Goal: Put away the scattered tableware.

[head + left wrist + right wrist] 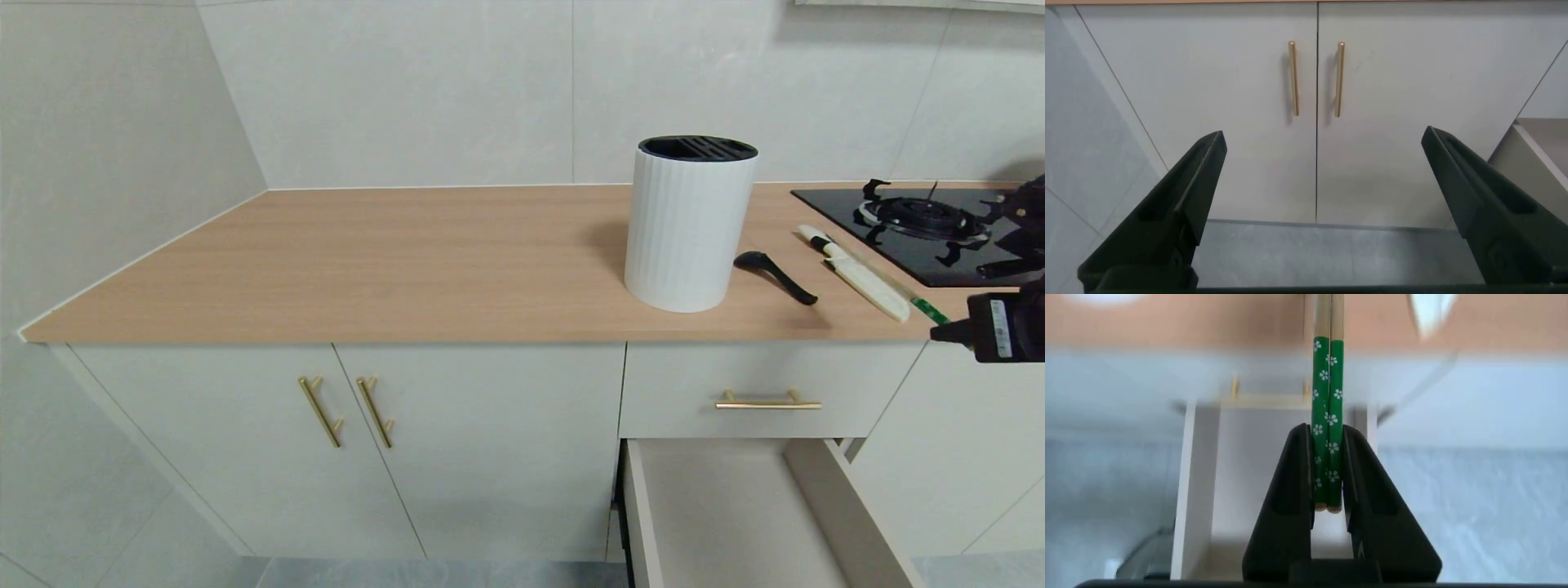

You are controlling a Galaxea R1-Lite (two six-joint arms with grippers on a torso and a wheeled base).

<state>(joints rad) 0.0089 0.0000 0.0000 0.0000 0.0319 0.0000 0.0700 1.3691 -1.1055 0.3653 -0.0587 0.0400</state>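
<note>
A pair of chopsticks (pixel 1328 416) with green flowered ends is clamped between the fingers of my right gripper (pixel 1328 490), which is shut on them. In the head view that gripper (pixel 951 333) hangs at the counter's front right edge, and the chopsticks (pixel 929 310) still reach onto the wooden counter (pixel 408 261). A white knife (pixel 857 273) and a black spoon (pixel 774 276) lie on the counter to the right of a white ribbed holder (pixel 690 224) with a black slotted top. My left gripper (pixel 1323 204) is open and holds nothing, low in front of the cabinet doors (pixel 1315 114).
A black gas hob (pixel 922 224) occupies the back right of the counter. Below the holder, a drawer (pixel 735 514) stands pulled out under a closed one with a gold handle (pixel 767 402). Tiled walls bound the counter at the back and left.
</note>
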